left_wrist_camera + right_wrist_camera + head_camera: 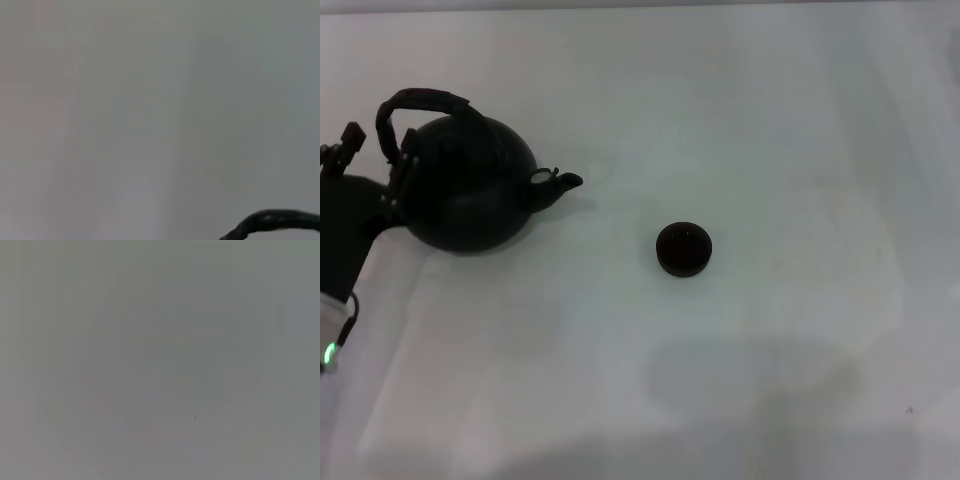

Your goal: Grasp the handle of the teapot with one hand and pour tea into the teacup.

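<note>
One arm is in my head view: the left arm enters from the left edge, its dark forearm angled up toward the teapot, with a green light glowing low on its pale housing. The left claw sits against the teapot's left flank, by the handle; its fingers are spread, though dark metal merges with dark pot. The handle arches over the pot and leans toward the left. The teapot is on the white table at the left, standing upright, its short spout pointing right toward the teacup. The teacup stands upright near the table's middle, well apart from the spout, its mouth open upward. In my left wrist view only a dark curved piece shows at one corner against blank table; I cannot tell what it is. The right wrist view shows plain grey surface, and the right claw appears nowhere.
</note>
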Available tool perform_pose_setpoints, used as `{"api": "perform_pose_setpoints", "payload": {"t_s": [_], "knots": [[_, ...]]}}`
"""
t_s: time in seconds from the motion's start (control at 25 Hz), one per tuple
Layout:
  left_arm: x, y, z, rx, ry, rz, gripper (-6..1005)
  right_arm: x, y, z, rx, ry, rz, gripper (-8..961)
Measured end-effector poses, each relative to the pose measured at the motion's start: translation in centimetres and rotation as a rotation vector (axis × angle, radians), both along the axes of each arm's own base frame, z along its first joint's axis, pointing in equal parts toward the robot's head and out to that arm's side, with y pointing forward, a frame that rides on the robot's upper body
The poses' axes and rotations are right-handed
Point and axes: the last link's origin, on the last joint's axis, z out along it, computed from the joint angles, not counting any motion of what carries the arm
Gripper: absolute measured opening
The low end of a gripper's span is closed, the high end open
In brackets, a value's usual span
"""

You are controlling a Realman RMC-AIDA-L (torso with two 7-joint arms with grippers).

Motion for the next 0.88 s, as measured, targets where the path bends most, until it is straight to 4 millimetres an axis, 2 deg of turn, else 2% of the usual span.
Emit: {"api": "perform_pose_setpoints", "payload": {"t_s": [0.32, 0.56, 0.76, 0.88], "knots": [[-0.7, -3.4, 0.9, 0.066, -0.043, 0.005, 650, 0.6, -0.2, 0.8, 0.042, 0.019, -0.024, 673], [-3.0, -6.3, 2.8, 0.252, -0.102, 0.186, 651, 0.1, 0.0, 0.5, 0.027, -0.057, -0.006, 674], [-4.8, -6.3, 4.5, 0.327, -0.097, 0.265, 651, -0.6, 0.2, -0.7, -0.032, -0.135, 0.019, 675], [-5.5, -5.4, 5.6, 0.322, -0.123, 0.245, 650, -1.4, 0.7, -1.4, -0.070, -0.164, 0.052, 675]]}}
